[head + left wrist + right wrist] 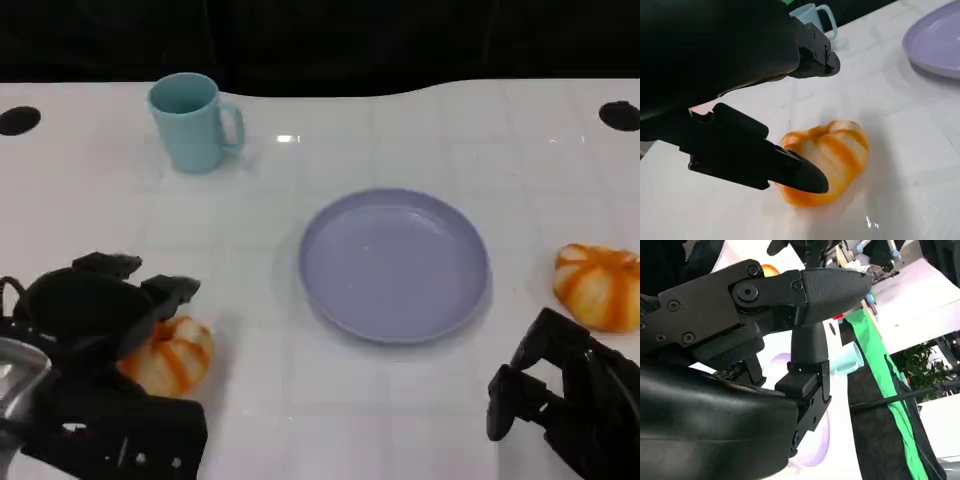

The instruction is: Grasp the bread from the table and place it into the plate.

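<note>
Nearest, at the table's front left, the left hand (95,320) hangs over the near bread (170,357), an orange-striped roll lying on the white table (330,420). Fingers spread: in the left wrist view one lower finger (790,172) hovers over the near flank of the roll, the upper fingers (812,50) arch above it with open air between. Not yet a grip, by my reading; bread rests on the table, not lifted. Its long axis seems to run roughly crosswise to the fingers, which suits a closing pinch. Front right, the right hand (560,400) is held raised at the table edge holding nothing; whether its fingers are curled or apart I cannot tell. A second striped bread (598,286) lies just beyond it, apart from it. Middle distance: lavender plate (395,265), bare, to the right of and beyond the left hand's bread, well apart from it. Left hand is plainly the one engaged; the carry would go rightward and away from the robot toward the plate's near rim. Far left, a pale teal mug (192,122) stands upright, handle to the right, off the likely path.
</note>
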`<state>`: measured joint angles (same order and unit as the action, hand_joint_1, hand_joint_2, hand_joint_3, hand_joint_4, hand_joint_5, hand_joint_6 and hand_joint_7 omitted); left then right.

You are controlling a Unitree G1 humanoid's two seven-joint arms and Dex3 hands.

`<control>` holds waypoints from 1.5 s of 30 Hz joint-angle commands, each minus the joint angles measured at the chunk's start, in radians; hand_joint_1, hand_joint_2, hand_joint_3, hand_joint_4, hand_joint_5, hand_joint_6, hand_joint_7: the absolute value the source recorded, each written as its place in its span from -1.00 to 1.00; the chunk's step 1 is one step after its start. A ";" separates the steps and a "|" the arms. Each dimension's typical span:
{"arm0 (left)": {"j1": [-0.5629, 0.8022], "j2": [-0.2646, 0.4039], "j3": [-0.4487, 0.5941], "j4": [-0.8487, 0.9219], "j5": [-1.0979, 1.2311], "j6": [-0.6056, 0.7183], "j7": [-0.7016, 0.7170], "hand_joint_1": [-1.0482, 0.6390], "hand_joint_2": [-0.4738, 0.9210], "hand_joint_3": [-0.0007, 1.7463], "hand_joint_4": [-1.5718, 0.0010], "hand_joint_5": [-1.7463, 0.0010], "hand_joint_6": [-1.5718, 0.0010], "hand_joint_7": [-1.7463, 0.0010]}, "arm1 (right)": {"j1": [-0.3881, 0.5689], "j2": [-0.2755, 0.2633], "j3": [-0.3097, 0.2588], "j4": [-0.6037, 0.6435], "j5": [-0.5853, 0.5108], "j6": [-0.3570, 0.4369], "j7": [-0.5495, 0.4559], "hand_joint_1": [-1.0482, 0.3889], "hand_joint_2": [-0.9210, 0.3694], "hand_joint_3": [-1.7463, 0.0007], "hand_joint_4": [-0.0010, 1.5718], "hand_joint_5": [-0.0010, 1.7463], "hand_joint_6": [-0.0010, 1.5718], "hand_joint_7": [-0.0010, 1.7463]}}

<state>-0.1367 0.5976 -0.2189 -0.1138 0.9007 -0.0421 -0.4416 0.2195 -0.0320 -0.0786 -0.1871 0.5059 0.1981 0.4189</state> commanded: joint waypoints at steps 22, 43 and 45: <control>-0.252 -0.123 -0.151 0.696 -0.152 -0.129 0.264 -0.27 1.00 -0.90 0.57 0.74 0.58 0.92 | 0.006 -0.010 -0.005 -0.020 0.005 0.007 -0.011 -0.36 -1.00 0.61 -0.05 1.00 -0.22 0.82; -0.314 -0.184 -0.161 0.933 -0.164 -0.443 0.889 -0.02 0.59 0.16 -0.16 -1.00 0.15 -1.00 | -0.014 -0.015 -0.020 0.008 0.006 0.012 -0.007 -0.36 -1.00 0.62 -0.04 1.00 -0.19 0.79; -0.308 -0.198 -0.142 0.919 -0.197 -0.448 0.880 -0.03 0.53 0.25 -0.17 -1.00 0.14 -1.00 | -0.016 -0.016 -0.020 0.017 0.004 0.006 -0.001 -0.35 -1.00 0.61 -0.04 1.00 -0.20 0.80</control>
<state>-0.4379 0.4105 -0.3860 0.8293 0.7444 -0.4874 0.4314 0.2070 -0.0357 -0.0831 -0.1807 0.5082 0.2169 0.4115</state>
